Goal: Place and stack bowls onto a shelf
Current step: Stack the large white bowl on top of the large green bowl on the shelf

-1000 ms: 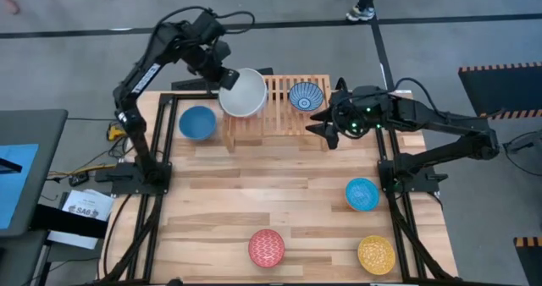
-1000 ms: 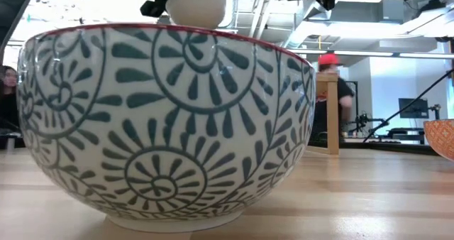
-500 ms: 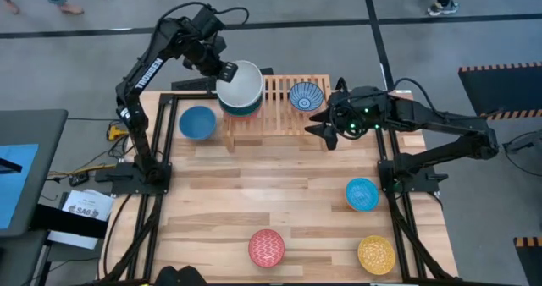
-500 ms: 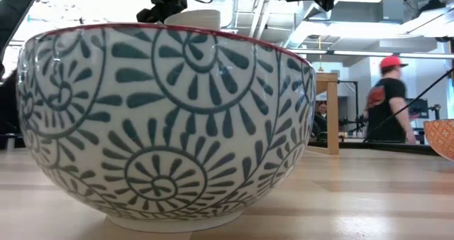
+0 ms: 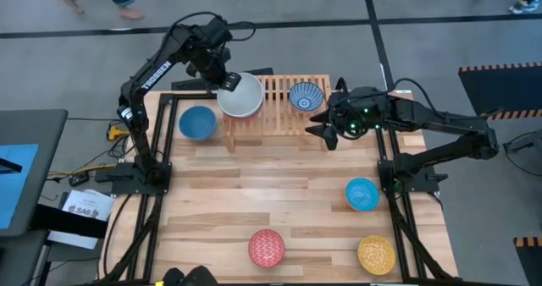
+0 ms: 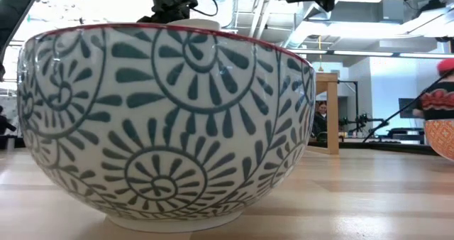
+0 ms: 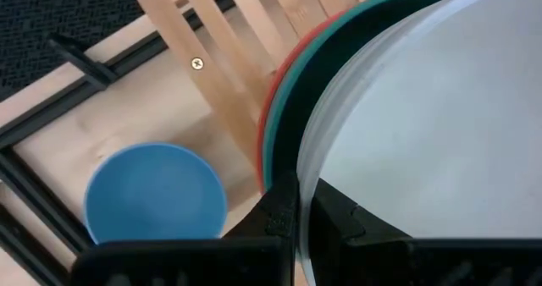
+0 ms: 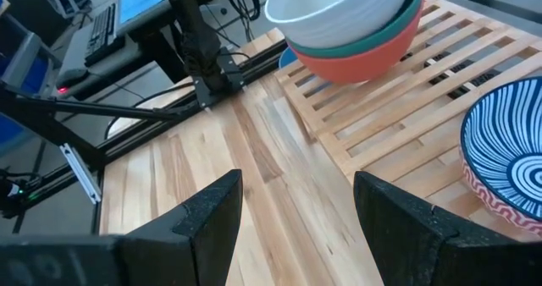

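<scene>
A white bowl (image 5: 243, 97) sits nested in a teal bowl (image 7: 296, 100), which sits in a red bowl (image 7: 268, 125), on the left end of the slatted shelf (image 5: 279, 117). My left gripper (image 5: 223, 80) is shut on the white bowl. A blue-white patterned bowl (image 5: 305, 96) stands on the shelf's right part. My right gripper (image 5: 321, 129) hangs open just off the shelf's right near corner and touches nothing. In the right wrist view the stack (image 8: 351, 24) and the patterned bowl (image 8: 506, 151) show beyond the open fingers. My left gripper holds the white bowl by its rim (image 7: 317, 155) on the far-left side, one finger (image 7: 339, 222) inside the bowl and one finger (image 7: 278, 214) outside. The fingers come from above, slanting in from the far left. The bowl sits level inside the teal bowl.
A plain blue bowl (image 5: 197, 122) stands on the table left of the shelf. A light blue bowl (image 5: 362, 194), a red patterned bowl (image 5: 266, 248) and a yellow bowl (image 5: 376, 255) stand toward the near edge. The red patterned bowl (image 6: 167, 119) fills the low view.
My left gripper has come down with the white bowl. The bowl was tilted and held above the shelf; it has levelled out and now sits nested in the teal bowl. The right arm has kept still.
</scene>
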`<state>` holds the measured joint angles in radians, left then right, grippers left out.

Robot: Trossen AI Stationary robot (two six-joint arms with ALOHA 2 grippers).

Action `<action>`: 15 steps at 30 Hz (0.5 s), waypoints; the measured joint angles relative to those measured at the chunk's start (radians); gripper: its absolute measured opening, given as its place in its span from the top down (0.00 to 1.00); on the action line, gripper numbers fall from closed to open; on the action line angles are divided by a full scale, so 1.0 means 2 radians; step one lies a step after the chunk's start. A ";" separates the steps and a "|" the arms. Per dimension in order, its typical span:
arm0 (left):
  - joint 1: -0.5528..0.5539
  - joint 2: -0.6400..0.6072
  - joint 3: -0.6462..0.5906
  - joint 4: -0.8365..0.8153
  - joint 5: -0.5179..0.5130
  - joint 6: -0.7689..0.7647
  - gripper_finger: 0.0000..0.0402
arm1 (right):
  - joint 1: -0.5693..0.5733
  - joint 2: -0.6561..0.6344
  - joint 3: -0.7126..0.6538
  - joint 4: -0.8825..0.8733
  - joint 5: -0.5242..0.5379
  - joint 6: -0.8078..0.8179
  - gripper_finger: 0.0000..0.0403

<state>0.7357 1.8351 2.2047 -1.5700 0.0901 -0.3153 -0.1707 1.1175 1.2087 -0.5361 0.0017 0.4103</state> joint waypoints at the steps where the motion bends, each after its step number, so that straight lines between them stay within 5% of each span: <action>1: 0.000 0.000 0.000 0.000 0.000 0.000 1.00 | 0.000 0.000 0.000 -0.003 0.000 0.000 0.37; 15: 0.000 0.000 0.000 0.001 -0.025 0.026 1.00 | 0.000 0.000 0.000 -0.005 0.000 0.000 0.37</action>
<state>0.7357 1.8351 2.2047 -1.5689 0.0405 -0.2639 -0.1707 1.1175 1.2087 -0.5465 0.0021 0.4099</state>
